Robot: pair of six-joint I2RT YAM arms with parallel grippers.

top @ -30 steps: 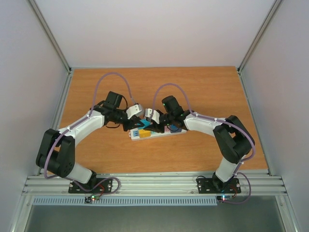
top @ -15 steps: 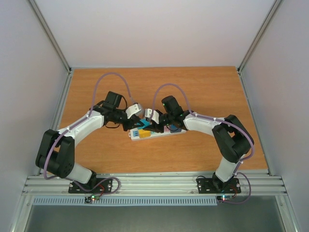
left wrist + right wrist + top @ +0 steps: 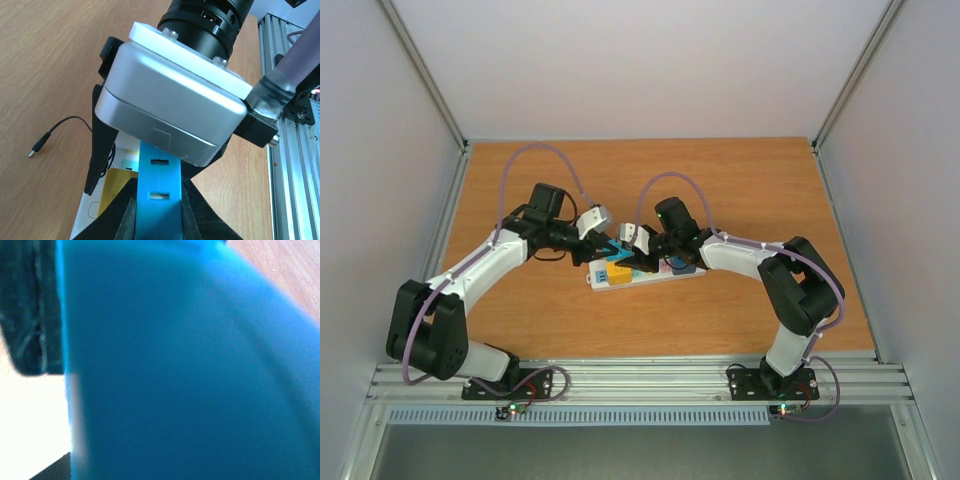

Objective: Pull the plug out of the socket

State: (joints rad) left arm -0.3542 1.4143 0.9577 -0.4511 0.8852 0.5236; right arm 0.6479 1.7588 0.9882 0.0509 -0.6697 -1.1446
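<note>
Nearest the bases, across the middle of the table (image 3: pixel 740 190): socket (image 3: pixel 640 279), a white strip, with blue and yellow faces showing at its left end.

Over that left end: left gripper (image 3: pixel 159 187), clamped on the plug (image 3: pixel 159 165). Black fingers (image 3: pixel 125 212) pressed against both sides of this blue block with two slots. Plug stands tilted above the socket's left end. Cannot tell whether it is seated or free.

Just past the plug, reaching in from over the socket's right half: right gripper (image 3: pixel 642 260), close against the plug. One black finger (image 3: pixel 100 160) hangs down beside the yellow face. Only a blue blur fills its own camera, so cannot tell how wide the jaws stand or whether anything is gripped. Silver wrist camera (image 3: pixel 170 117) sits right above the plug.

Behind the socket, on the wood: thin black lead (image 3: pixel 55 131) ending in a small barrel tip, apart from the strip.
</note>
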